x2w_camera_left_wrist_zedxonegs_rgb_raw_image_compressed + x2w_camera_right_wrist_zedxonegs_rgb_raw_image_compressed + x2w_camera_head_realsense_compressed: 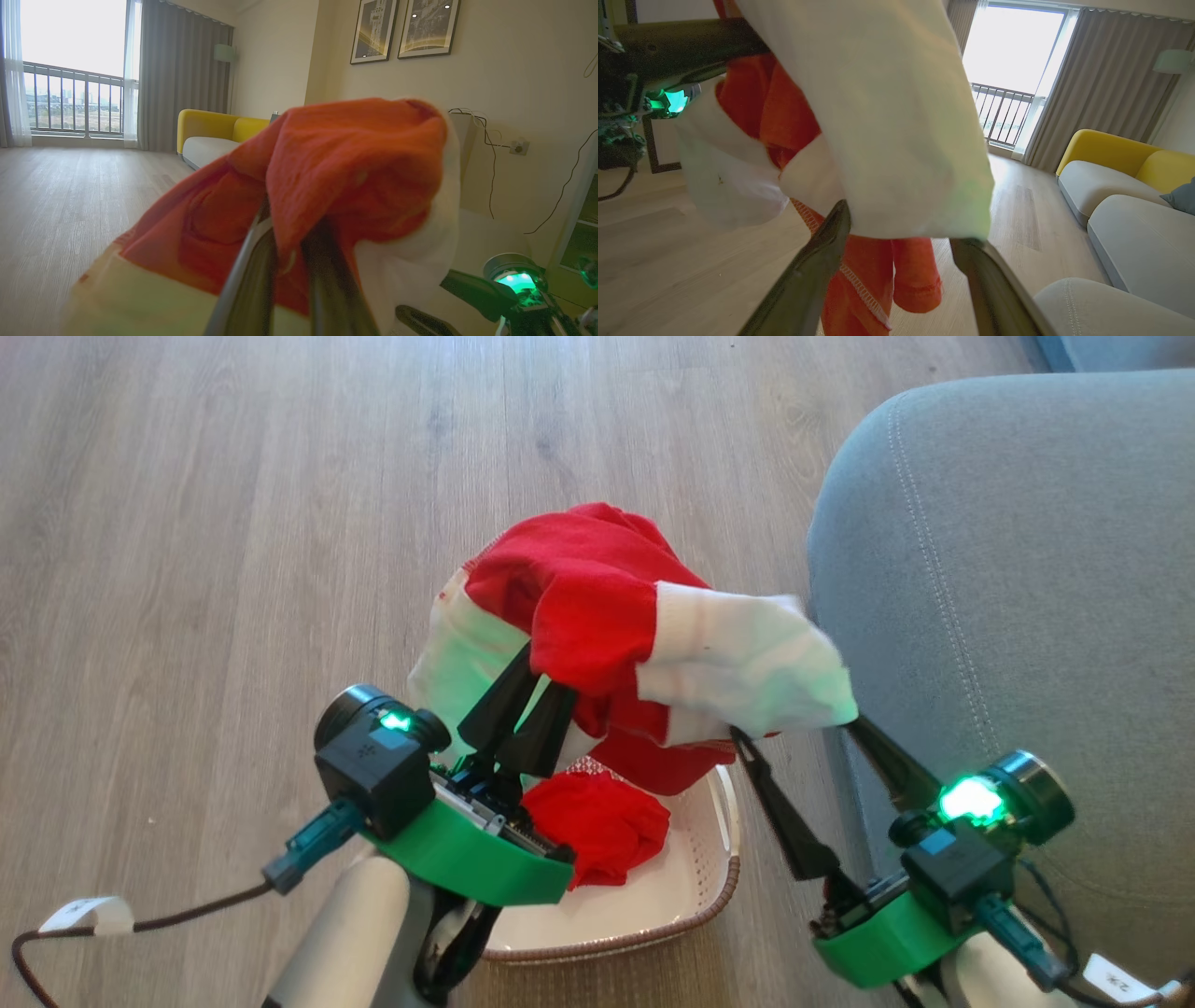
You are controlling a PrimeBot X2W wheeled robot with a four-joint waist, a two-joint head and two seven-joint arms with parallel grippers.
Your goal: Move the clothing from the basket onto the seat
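Observation:
The red garment with white panels [597, 607] hangs in the air above the cream basket [695, 887], held up by my left gripper [540, 674], which is shut on its red fabric [327, 186]. A white sleeve [747, 663] of it droops to the right over the tips of my right gripper [798, 728], whose fingers [822, 252] stand apart around the white cloth [887, 116]. The smaller plain red garment [597, 821] lies crumpled inside the basket. The grey seat [1018, 597] rises right beside the basket, on its right.
Wood floor [233, 523] spreads to the left and behind the basket. A dark cable with a white tag [93, 915] trails at the lower left. The wrist views show a yellow and white sofa [210, 135], a balcony window and wall cables.

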